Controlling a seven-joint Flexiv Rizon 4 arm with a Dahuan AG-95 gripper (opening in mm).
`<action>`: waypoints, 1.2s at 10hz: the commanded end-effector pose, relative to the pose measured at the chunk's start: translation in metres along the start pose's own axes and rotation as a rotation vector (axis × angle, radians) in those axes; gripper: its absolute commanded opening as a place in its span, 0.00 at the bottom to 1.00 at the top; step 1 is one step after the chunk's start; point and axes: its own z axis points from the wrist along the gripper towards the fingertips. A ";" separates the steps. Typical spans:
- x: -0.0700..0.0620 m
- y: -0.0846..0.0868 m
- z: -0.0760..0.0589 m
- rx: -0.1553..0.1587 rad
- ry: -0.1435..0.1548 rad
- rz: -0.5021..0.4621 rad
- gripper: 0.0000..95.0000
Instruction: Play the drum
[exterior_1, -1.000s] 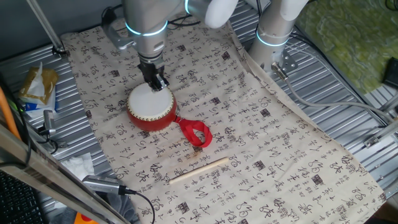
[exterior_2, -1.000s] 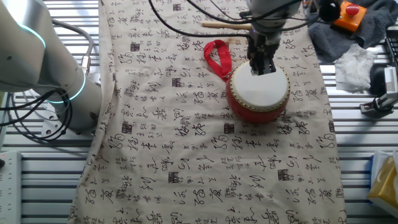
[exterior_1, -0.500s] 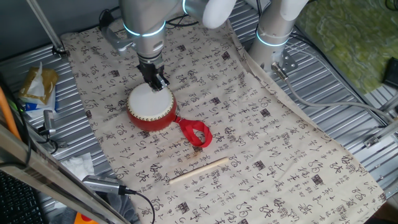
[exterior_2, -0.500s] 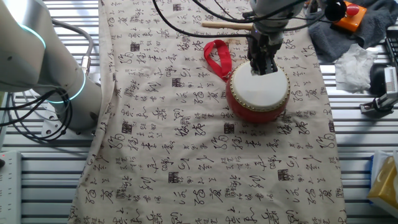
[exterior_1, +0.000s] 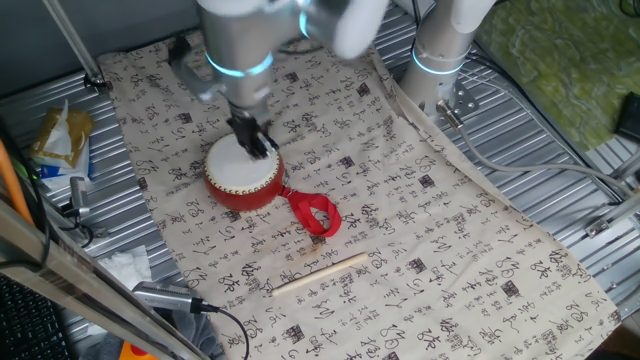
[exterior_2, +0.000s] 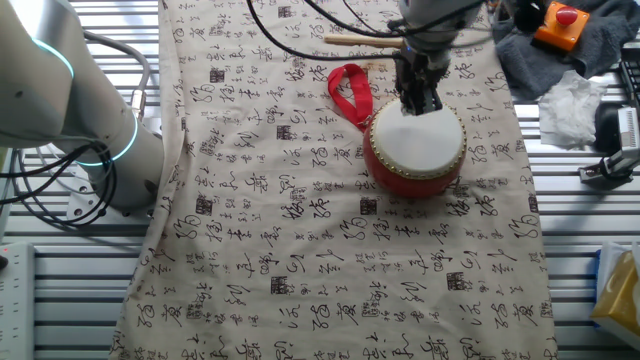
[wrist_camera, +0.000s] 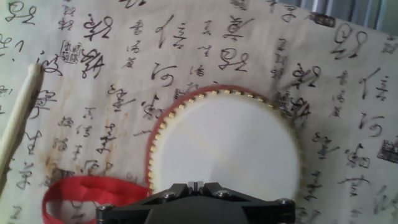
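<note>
The drum (exterior_1: 240, 175) is small and round, with a red body and a white head rimmed with studs. It stands on the printed cloth (exterior_1: 420, 220). Its red ribbon loop (exterior_1: 315, 214) lies beside it. My gripper (exterior_1: 256, 145) is shut and empty, its tips at the back edge of the drumhead. In the other fixed view the gripper (exterior_2: 420, 102) stands over the drum (exterior_2: 418, 150), next to the ribbon (exterior_2: 348, 92). The hand view shows the drumhead (wrist_camera: 227, 149) just below the closed fingertips (wrist_camera: 194, 185). The thin wooden stick (exterior_1: 318, 273) lies loose on the cloth.
My arm's base (exterior_1: 440, 60) stands at the back. A yellow packet (exterior_1: 55, 140) and cables lie left of the cloth. In the other fixed view, grey cloth with an orange device (exterior_2: 555, 25) and white tissue (exterior_2: 570, 100) lie at the right.
The arm has shifted slightly and is motion-blurred in one fixed view; the gripper tips stay at the drumhead's edge. The drum, ribbon and stick have not moved.
</note>
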 end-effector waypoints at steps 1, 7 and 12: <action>-0.010 0.034 -0.007 0.000 0.019 0.064 0.00; -0.044 0.116 0.007 0.000 0.006 0.193 0.00; -0.054 0.153 0.018 -0.004 -0.001 0.257 0.00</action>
